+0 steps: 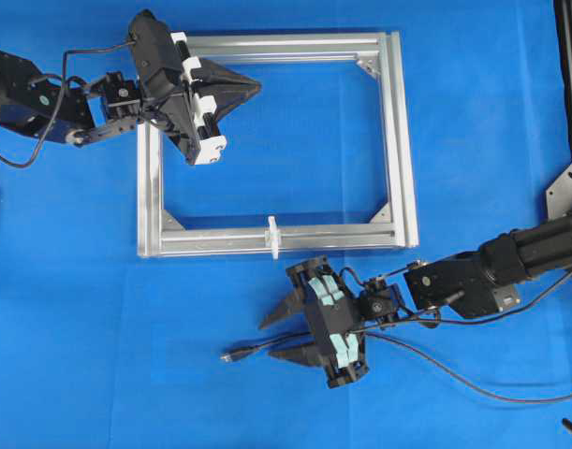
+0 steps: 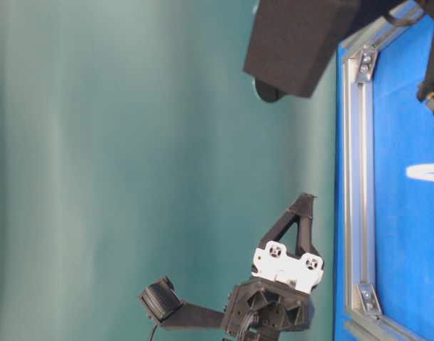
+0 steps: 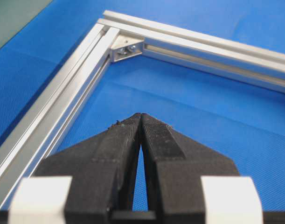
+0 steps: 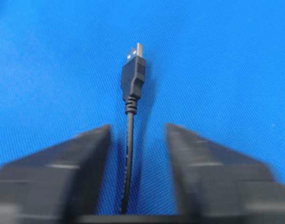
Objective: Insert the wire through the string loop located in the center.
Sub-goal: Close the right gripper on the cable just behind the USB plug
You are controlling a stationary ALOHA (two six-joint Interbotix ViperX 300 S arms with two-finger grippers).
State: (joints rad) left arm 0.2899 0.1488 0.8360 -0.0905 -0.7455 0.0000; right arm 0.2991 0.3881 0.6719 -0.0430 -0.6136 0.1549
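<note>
Black, limp wire (image 4: pixel 128 154) lies between the right gripper's (image 1: pixel 287 329) part-open jaws, ungripped; best pinched behind its stiff plug.

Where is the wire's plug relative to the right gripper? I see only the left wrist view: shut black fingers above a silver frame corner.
Observer: The wire runs between the right gripper's fingers, with its plug pointing away beyond the tips.
Operator: Is it gripped?
Observer: Not visibly; in the right wrist view there are gaps on both sides of the wire.
Operator: And the string loop?
Observer: The string loop stands on the frame's near bar, midway along, with the right gripper just below it in the overhead view.
</note>
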